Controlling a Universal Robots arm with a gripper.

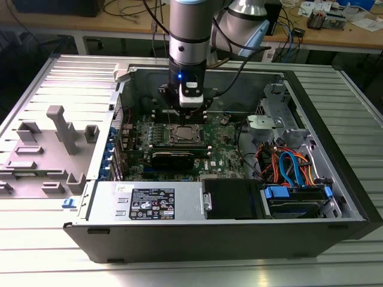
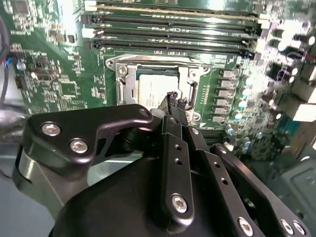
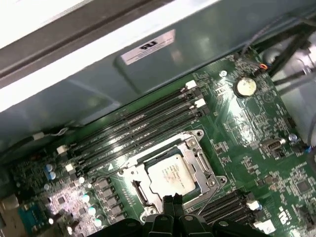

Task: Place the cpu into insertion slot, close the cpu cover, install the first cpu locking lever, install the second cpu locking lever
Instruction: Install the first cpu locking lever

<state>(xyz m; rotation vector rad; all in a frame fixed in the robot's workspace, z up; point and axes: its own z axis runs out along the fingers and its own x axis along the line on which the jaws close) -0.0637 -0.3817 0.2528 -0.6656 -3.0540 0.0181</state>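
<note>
The cpu [image 3: 170,174] lies flat in the insertion slot [image 3: 157,157] on the green board, its silver-grey top showing. Around it the cpu cover [image 3: 129,174] lies down as a silver frame, with the chip showing through its cut-out. In the second wrist view the cpu [image 2: 155,86] and the cpu cover [image 2: 123,74] sit just beyond my black fingertips. My gripper [image 3: 172,199] hangs right over the socket's edge, shut, with nothing between its fingers. In the exterior view the gripper [image 1: 190,115] hovers a little above the cpu [image 1: 183,134] inside the open computer case.
Long black memory slots [image 3: 138,131] run beside the socket, near the case wall. A coin battery [image 3: 245,86] sits on the board. A drive cage with coloured cables [image 1: 287,167] and a power supply [image 1: 149,203] fill the case front. Grey fixtures [image 1: 60,131] stand at the exterior view's left.
</note>
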